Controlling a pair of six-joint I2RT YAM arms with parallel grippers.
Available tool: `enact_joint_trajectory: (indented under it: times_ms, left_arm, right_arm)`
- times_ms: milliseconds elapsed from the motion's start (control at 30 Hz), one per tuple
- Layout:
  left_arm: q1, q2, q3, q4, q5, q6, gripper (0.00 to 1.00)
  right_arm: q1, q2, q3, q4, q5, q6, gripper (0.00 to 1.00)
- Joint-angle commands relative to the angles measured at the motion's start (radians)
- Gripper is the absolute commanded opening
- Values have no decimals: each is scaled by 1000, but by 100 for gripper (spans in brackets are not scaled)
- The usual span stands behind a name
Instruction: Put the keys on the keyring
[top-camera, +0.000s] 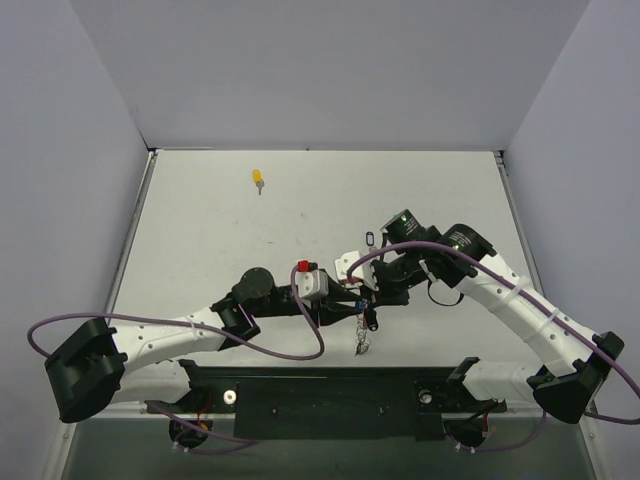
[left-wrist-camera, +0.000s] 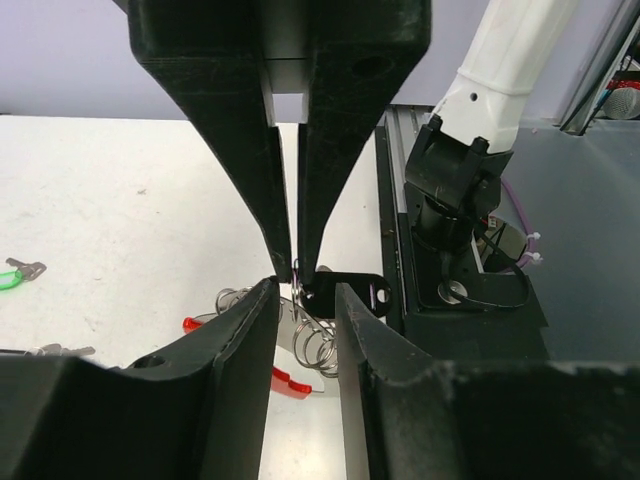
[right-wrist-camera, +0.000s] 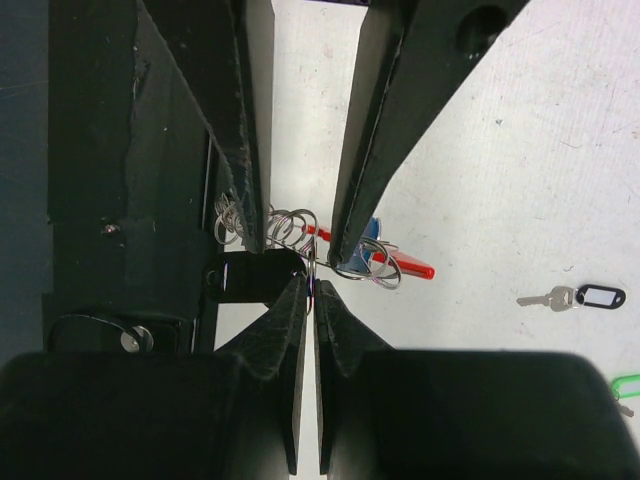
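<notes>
Both hands meet over the near middle of the counter (top-camera: 200, 230), tips nearly touching.

Right hand (right-wrist-camera: 312, 285): fingers pressed together, pinching a thin silver wire of the keyring (right-wrist-camera: 405, 266) right at the tips.

Left hand (left-wrist-camera: 305, 300): fingers apart, straddling the right hand's tips and the silver coils (left-wrist-camera: 318, 345). Can't tell whether its pads bear on the coils.

Keyring sits between the two hands. Its red loop pokes out past one left finger, with the blue key (right-wrist-camera: 372, 230) head against that finger. The black key (left-wrist-camera: 345, 292) head is just beside the right tips, on the base-rail side. In the top view some silver pieces trail from the hands toward the near edge. Can't tell whether the ring is clear of the counter.

Loose items:
- yellow key (top-camera: 258, 178): far left of the counter, well apart from the hands
- green key (left-wrist-camera: 10, 282): flat on the counter, apart from the hands
- key tag (right-wrist-camera: 600, 297): on the counter, silver key (right-wrist-camera: 548, 298) touching it
</notes>
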Motion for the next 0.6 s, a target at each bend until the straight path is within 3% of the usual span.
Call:
enact_joint_trajectory:
  times_ms: [0, 500, 567]
  left_arm:
    - [-8, 9, 58, 12, -40, -2, 37]
    - [-28, 33, 95, -89, -52, 49, 24]
    - [-28, 36, 101, -103, -52, 52, 18]
  right_arm:
    - [9, 2, 33, 10, -37, 24, 0]
    - [9, 2, 30, 18, -42, 38, 0]
    - [9, 2, 31, 20, -40, 40, 0]
